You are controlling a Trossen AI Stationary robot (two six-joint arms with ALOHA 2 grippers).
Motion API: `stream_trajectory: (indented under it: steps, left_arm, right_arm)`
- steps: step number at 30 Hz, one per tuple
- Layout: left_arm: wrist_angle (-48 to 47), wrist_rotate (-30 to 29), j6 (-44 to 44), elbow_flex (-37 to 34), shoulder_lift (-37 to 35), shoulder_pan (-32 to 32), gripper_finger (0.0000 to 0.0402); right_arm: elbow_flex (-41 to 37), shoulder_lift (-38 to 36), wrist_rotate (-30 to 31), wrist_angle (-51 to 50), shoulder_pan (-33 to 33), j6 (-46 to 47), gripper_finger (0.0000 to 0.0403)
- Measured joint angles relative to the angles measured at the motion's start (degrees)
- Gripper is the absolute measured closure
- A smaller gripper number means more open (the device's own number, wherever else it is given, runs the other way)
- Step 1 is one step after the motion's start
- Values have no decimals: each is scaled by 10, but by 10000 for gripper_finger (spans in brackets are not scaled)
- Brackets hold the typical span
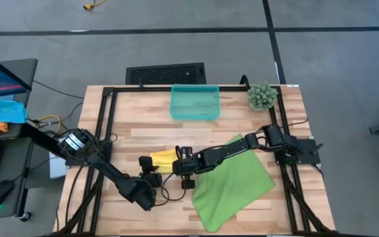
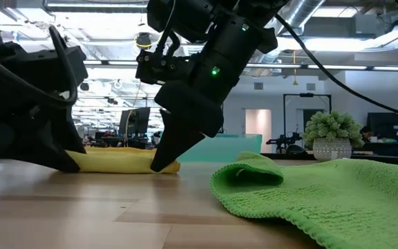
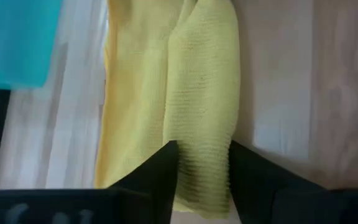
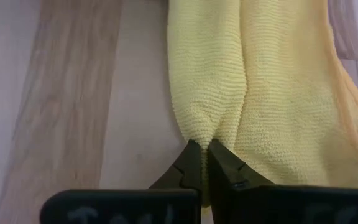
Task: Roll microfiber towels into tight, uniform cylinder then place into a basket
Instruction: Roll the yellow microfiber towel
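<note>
both grippers are at the half-rolled yellow towel (image 1: 166,158) at table centre: left gripper (image 3: 202,186) jaws closing round its roll, right gripper (image 4: 201,165) jaws pinched on its fold; green towel (image 1: 232,184) at four o'clock.

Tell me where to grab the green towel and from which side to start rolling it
Probably the green towel is best pinched at its corner nearest the yellow towel, coming from above. In the low view that edge is already curled up off the table, so fingers could get under it; the rest lies flat, offering no lip.
</note>
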Motion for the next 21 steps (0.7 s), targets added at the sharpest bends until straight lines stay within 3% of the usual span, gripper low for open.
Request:
stream_trajectory:
  steps: [8, 13, 17, 21]
  left_arm:
    - [2, 34, -36, -3, -14, 1, 388]
    - [-1, 97, -91, -7, -73, -6, 388]
    - [10, 173, -147, -5, -132, -7, 393]
    - [15, 247, -209, -5, -171, 8, 393]
  right_arm:
    - [16, 1, -21, -18, 2, 28, 373]
    - [39, 5, -44, -18, 22, 54, 380]
    - [57, 6, -127, -9, 33, 112, 378]
    - [57, 6, -169, 32, 42, 177, 372]
